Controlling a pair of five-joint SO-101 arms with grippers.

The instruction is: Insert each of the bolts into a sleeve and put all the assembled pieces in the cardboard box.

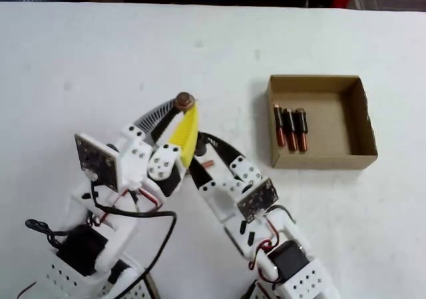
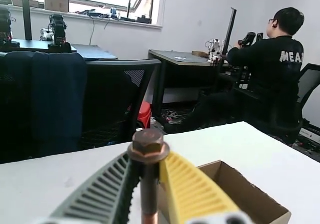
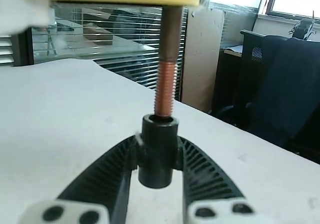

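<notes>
Left gripper (image 1: pixel 181 116) clamping bolt (image 2: pixel 148 145) upright; right gripper (image 3: pixel 158 159) pinching sleeve (image 3: pixel 159 126) beneath, aligning bore so thread tip is entering. Cardboard box (image 1: pixel 353 92) sitting toward table's (image 1: pixel 100 52) right edge.

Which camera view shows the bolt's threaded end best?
The right wrist view: the bolt has its threaded end at the mouth of the sleeve. The left wrist view gives its head and upper shank, the high view its head from above.

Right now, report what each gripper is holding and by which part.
Left gripper: the bolt, pinched on its shank just below the hex head. Right gripper: the black sleeve, clamped by its sides.
</notes>
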